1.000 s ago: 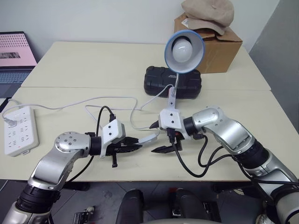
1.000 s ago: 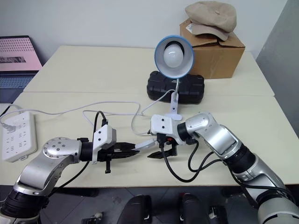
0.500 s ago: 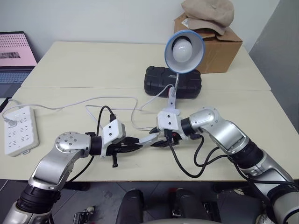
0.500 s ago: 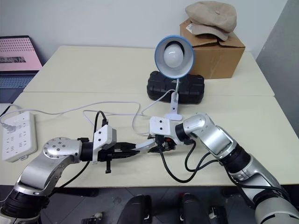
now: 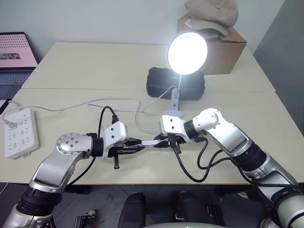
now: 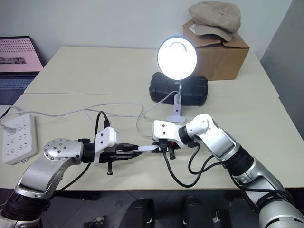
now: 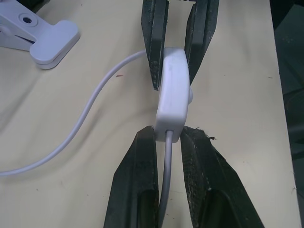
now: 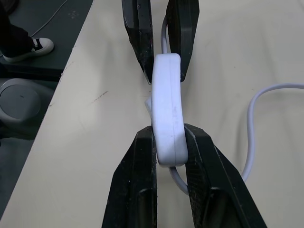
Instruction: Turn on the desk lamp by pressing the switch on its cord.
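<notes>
Near the front edge of the cream table (image 5: 247,102), two grippers meet nose to nose over one small white switch (image 5: 153,142), a smooth oblong of plastic held just above the surface. The left gripper (image 5: 137,145) pinches one end of it between its two black fingers, and the right gripper (image 5: 161,141) squeezes the other end (each wrist view shows both pairs of fingers clamped on the same switch). One thin white cord (image 5: 118,100) leaves the switch, loops back across the table and runs toward the left edge, where one white power strip (image 5: 19,133) lies flat. Behind the grippers, mid-table, stands one lamp (image 5: 187,52) on a white clip base, its thin silver neck rising to a round shade that glows bright white: it is lit. Just behind it sits one black ribbed plastic case (image 5: 164,81). At the far right corner one brown cardboard box (image 5: 228,50) carries one soft beige cap (image 5: 211,14).
</notes>
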You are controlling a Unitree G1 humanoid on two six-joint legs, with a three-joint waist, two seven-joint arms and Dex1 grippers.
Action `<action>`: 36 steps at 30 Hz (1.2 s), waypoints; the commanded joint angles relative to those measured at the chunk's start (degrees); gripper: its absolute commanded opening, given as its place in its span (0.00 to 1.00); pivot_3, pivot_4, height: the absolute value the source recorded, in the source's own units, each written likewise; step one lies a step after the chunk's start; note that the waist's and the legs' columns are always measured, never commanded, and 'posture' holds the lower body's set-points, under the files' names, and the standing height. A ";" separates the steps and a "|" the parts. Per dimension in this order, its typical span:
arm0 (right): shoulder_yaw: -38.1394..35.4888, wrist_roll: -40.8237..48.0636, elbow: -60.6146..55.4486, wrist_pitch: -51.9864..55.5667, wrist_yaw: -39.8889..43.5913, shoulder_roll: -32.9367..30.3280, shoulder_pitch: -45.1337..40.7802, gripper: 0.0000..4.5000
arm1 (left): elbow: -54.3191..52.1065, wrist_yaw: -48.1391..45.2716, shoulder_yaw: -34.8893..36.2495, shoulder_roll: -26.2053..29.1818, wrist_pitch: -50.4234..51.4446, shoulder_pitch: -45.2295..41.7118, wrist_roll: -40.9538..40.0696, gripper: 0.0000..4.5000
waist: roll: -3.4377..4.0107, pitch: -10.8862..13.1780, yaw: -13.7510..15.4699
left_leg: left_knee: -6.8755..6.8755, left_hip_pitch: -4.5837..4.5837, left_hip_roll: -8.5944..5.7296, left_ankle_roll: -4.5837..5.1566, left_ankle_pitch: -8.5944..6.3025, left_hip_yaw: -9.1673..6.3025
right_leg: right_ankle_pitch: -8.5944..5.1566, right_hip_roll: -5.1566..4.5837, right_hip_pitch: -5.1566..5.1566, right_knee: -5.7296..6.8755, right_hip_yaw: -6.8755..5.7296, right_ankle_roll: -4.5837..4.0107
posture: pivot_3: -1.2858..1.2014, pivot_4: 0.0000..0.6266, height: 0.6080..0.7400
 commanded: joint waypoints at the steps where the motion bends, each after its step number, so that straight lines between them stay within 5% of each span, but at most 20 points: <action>1: -2.54 0.85 -1.66 -1.75 -0.30 0.95 -0.16 0.18 | -0.78 0.45 -0.48 -0.70 -0.96 -0.67 0.01 0.08 | 0.00 0.00 0.00 | 0.00 0.00 0.00 0.00 0.00 0.00 | 0.00 0.00 0.00 0.00 0.00 0.00 | 0.52 0.24 1.00; 17: -9.06 1.81 -7.25 -2.66 0.19 -6.12 3.64 0.99 | 8.88 3.56 -5.74 -3.27 -11.90 -6.01 10.54 0.08 | 0.00 0.00 0.28 | 0.00 -0.01 -0.02 0.00 0.00 0.00 | 0.00 -0.01 0.01 -0.01 -0.01 0.00 | 0.52 0.24 1.00; 27: -19.12 3.58 -19.32 7.20 -9.00 -11.24 16.77 1.00 | 26.49 6.68 -9.25 -10.93 -25.65 -13.80 17.62 0.08 | -0.01 0.00 0.11 | 0.01 -0.07 -0.02 0.00 0.00 0.03 | 0.00 -0.02 -0.02 -0.02 -0.02 0.01 | 0.52 0.24 1.00; 36: -20.13 3.95 -20.55 9.21 -14.00 -10.18 19.22 1.00 | 28.34 2.77 -7.49 -9.71 -27.62 -14.09 15.32 0.57 | -0.01 0.00 0.05 | 0.00 -0.06 -0.02 0.00 0.00 0.01 | 0.00 0.00 -0.02 -0.03 0.00 0.02 | 0.52 0.24 1.00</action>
